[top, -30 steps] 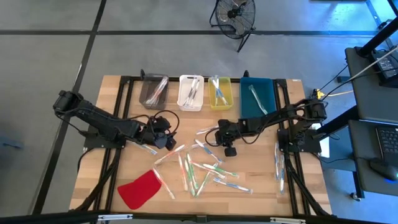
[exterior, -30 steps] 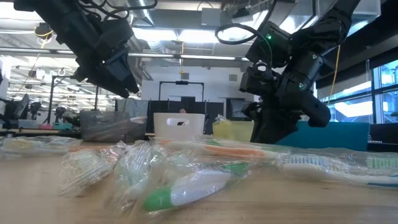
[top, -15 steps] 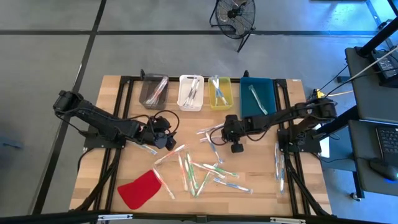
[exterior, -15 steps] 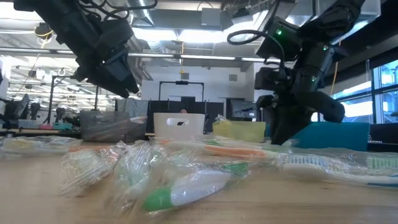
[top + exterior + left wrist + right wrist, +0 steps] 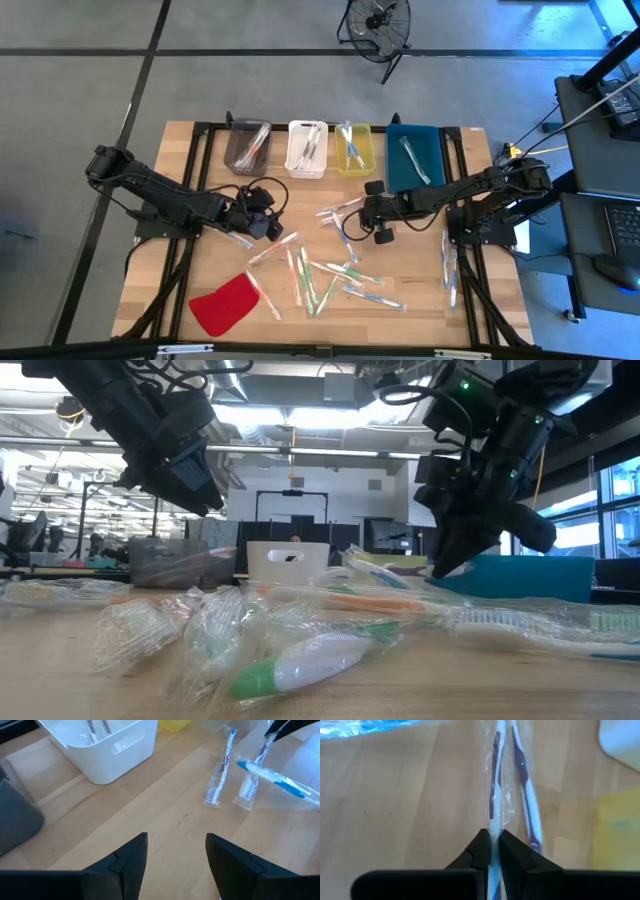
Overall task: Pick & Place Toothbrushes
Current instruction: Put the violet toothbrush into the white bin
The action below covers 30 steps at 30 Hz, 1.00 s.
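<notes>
- Toothbrushes (image 5: 330, 270) lie mostly unsorted – a loose scatter of wrapped sticks on the wooden surface (image 5: 180, 180), on the near side of the white bin (image 5: 307, 148), which serves as landmark here.
- Left of the white bin and nearer the camera, the left claw (image 5: 262, 222) hangs over bare wood with its fingers (image 5: 127, 862) standing apart and nothing between them; it looks to be waiting.
- Far nearer than the white bin, at the surface's front-left, a flat red piece (image 5: 226, 303) lies untouched beside the scatter.
- Just left of the white bin, the grey bin (image 5: 247, 146) already holds a few brushes, and the white bin itself holds some too – so part of the sorting is done.
- Right of the white bin, the yellow bin (image 5: 354, 150) has a couple inside, and the teal bin (image 5: 414, 155) beyond it holds one that shows.
- Right of the white bin and nearer, the right claw (image 5: 362, 212) has pinched shut on one wrapped white toothbrush (image 5: 493, 795) with dark purple markings, lifted clear of the wood in the low view.
- Further right, a few wrapped brushes (image 5: 449, 268) lie along the surface's right edge.
- My judgement: well under half is placed; the held brush awaits its bin, and the scatter is left.
</notes>
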Tool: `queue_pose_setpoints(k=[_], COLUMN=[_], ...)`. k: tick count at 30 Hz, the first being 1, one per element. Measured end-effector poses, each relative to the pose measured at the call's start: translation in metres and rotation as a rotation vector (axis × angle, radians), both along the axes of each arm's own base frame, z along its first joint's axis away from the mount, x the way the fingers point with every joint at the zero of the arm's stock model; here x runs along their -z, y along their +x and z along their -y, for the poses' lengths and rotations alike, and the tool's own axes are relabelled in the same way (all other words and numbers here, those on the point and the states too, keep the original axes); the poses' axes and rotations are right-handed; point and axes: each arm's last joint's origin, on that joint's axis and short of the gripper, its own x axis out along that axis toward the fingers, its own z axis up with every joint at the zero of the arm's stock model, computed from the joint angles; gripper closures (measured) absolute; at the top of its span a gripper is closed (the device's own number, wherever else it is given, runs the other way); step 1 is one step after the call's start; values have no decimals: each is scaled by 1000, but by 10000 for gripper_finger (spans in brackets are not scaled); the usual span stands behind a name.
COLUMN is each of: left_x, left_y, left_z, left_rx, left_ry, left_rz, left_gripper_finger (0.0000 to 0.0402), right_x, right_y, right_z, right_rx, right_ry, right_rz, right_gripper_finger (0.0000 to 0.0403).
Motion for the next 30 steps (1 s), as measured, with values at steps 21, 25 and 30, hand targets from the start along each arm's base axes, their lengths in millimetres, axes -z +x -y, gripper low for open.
queue_pose_setpoints(k=[21,25,30], left_x=[0,3,15], left_y=[0,3,13], left_z=[0,0,3], left_rx=[-2,-3,-26], left_ry=[0,27,81], left_rz=[7,-4,-4], left_gripper_finger=[206,206,206], right_x=[-11,-13,-14], right_y=[14,15,16], right_z=[-1,-1,0], right_rx=[76,79,131], right_ry=[-106,-103,-120], right_rz=[195,213,242], right_gripper_finger=[364,370,375])
